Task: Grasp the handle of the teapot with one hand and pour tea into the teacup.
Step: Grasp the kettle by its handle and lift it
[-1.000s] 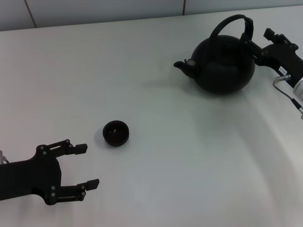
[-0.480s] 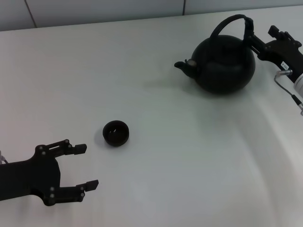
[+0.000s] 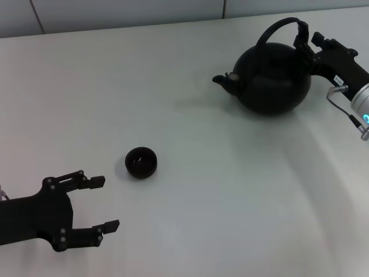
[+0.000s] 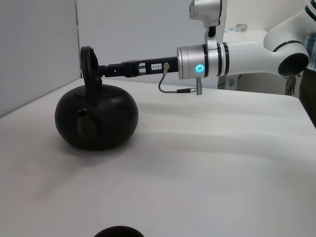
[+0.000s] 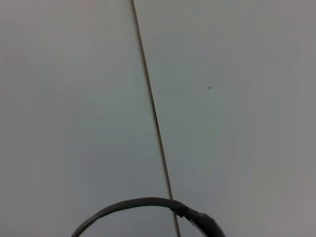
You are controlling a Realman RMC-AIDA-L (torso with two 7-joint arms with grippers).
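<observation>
The matte-black teapot (image 3: 271, 78) stands on the white table at the far right, its spout (image 3: 222, 81) pointing left. My right gripper (image 3: 307, 38) reaches in from the right, open, with its fingers on either side of the right end of the arched handle (image 3: 277, 24). In the left wrist view the same gripper (image 4: 96, 70) meets the handle (image 4: 89, 61) above the teapot (image 4: 96, 116). The small dark teacup (image 3: 141, 163) sits at the near left. My left gripper (image 3: 105, 203) rests open just in front of it. No tea shows.
The white table (image 3: 219, 190) runs to a tiled wall (image 3: 115, 14) at the back. The right wrist view shows only that wall, with the teapot's dark handle (image 5: 143, 202) curving along its lower edge. The right arm's silver wrist (image 4: 205, 61) extends to the right of the teapot.
My right gripper has shifted slightly left along the handle's right end, and its fingers stand closer together. The teapot, the teacup and the left gripper have stayed put.
</observation>
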